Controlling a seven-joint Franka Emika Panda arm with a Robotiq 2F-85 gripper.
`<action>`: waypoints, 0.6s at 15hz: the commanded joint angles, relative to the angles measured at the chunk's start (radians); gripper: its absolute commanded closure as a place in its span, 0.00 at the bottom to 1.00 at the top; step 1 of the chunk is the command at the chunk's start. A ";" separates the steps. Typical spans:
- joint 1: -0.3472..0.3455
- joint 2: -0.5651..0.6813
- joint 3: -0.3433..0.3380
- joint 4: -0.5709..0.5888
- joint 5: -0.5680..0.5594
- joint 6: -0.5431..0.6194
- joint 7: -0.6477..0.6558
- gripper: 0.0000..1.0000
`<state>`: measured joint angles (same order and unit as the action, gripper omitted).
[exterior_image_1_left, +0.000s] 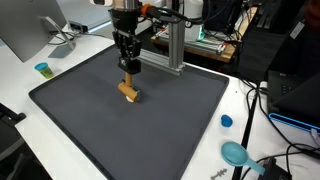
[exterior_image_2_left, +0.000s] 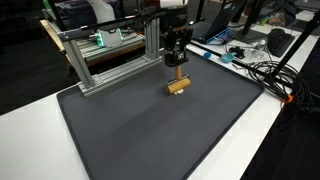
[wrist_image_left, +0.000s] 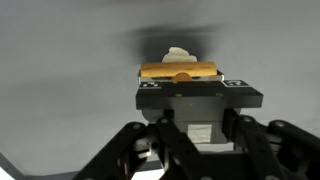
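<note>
Claw (wrist_image_left: 186, 82) gripping wooden roller (wrist_image_left: 180, 70), dark mat (exterior_image_1_left: 90, 110), blue cup (exterior_image_1_left: 42, 69) beside

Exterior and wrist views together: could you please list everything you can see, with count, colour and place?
wooden roller: one, tan, on the far half of the mat, between the fingertips
mat: one, dark grey, covering the middle of the table
table: one, white, under the mat
small cup: one, blue, on the table beside a mat corner
round cap: one, blue, on the table just off the mat's edge
dish: one, teal, on the table near the cables
metal frame: one, silver, along the far edge of the mat
cables: several, black, on the table beside the mat
gripper: one, black, pointing down, shut on the wooden roller
</note>
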<state>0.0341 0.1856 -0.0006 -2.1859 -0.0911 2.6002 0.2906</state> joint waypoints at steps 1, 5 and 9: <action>0.030 0.048 -0.012 0.055 -0.043 -0.095 0.025 0.78; 0.033 0.081 0.003 0.097 -0.013 -0.141 -0.002 0.78; 0.035 0.123 0.013 0.138 0.016 -0.161 -0.017 0.78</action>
<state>0.0561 0.2406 0.0008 -2.0873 -0.1145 2.4815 0.2881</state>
